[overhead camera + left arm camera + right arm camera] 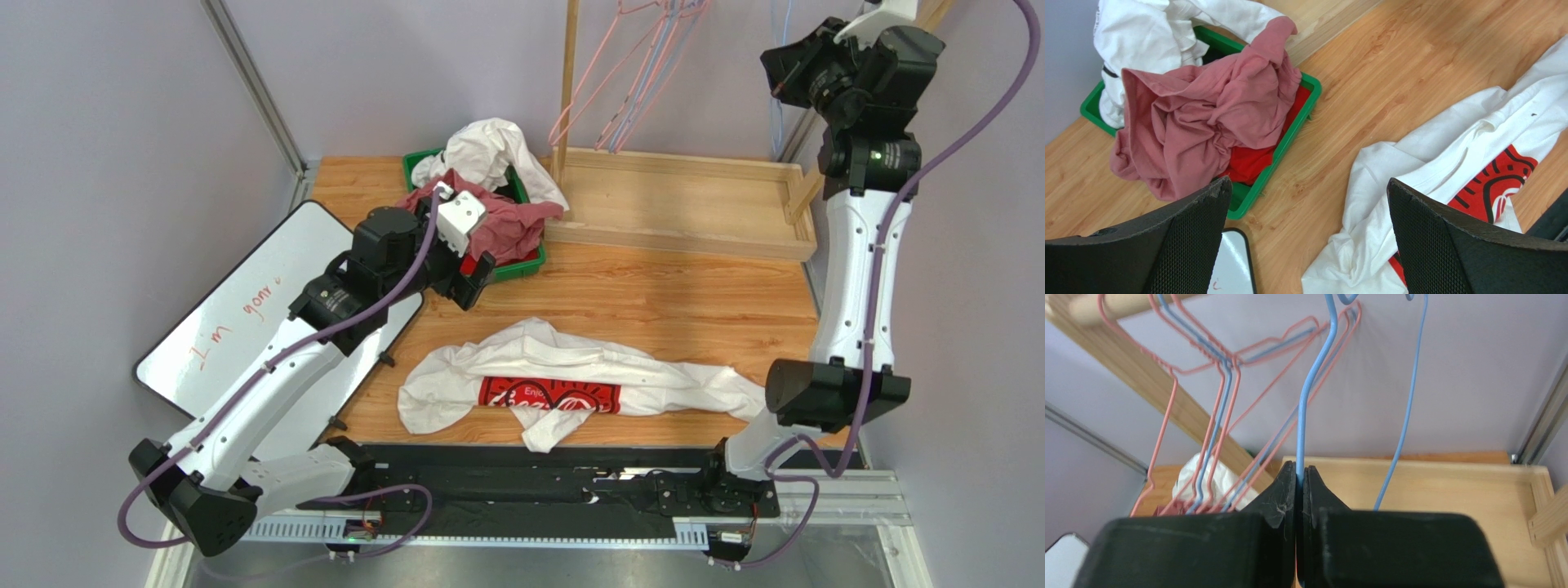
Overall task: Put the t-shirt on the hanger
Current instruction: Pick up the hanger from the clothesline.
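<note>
1. Pale blue wire is the thing to watch: the hanger hangs high at the far right, its top running out of the wrist view. The right gripper has its jaws pinched tight on the wire.
2. The pink hangers hang just to its left under the wooden rail (near enough, I judge, to snag on the way off).
3. The t-shirt lies crumpled on the table near the arm bases. Its long axis runs left to right, red print up, well below the held hanger and nearer the bases.
4. The left gripper hovers empty, jaws spread wide, between the green bin and the shirt's left end; this arm is the closer to the cloth.
5. The coming move likely means unhooking the hanger, then bringing it down and toward the near edge.
</note>
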